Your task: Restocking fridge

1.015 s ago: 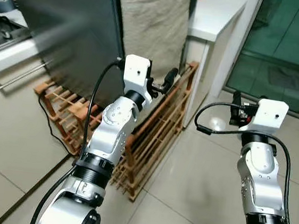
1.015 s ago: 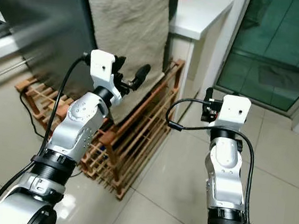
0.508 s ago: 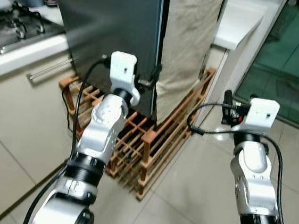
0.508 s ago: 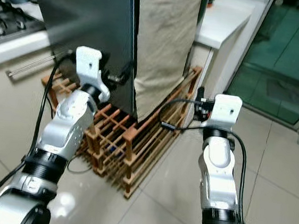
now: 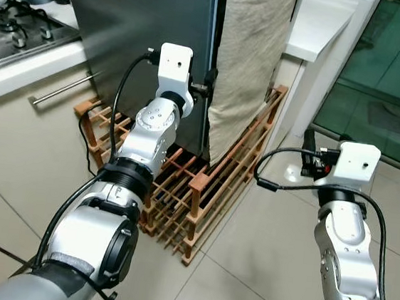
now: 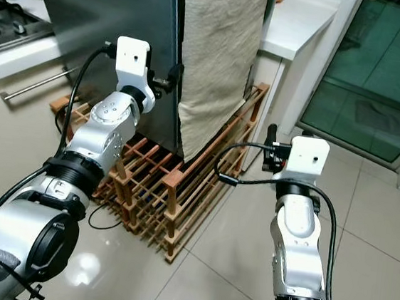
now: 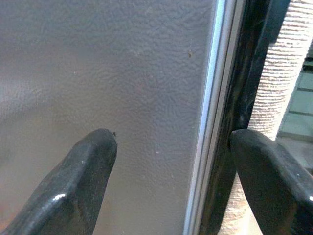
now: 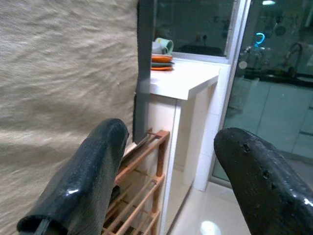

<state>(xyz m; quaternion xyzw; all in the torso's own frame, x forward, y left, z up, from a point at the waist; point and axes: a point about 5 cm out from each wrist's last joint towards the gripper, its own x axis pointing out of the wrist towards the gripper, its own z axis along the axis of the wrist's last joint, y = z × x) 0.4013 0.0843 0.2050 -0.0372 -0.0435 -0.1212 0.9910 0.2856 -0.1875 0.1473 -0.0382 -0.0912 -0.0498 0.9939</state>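
Note:
The fridge's dark grey door stands upright at the upper left, its right edge a pale strip beside a black seam. My left gripper is raised against that edge. In the left wrist view it is open, one finger in front of the door face and the other past the seam. My right gripper is held out at mid height to the right, away from the fridge; in the right wrist view it is open and holds nothing.
A beige cloth hangs down just right of the door edge. A wooden slatted rack lies on the tiled floor below. A white counter with cups and plates stands behind, a hob at left, glass doors at right.
The view has turned towards the fridge. My left gripper has moved sideways and closed in on the door's right edge. My right arm has dropped slightly.

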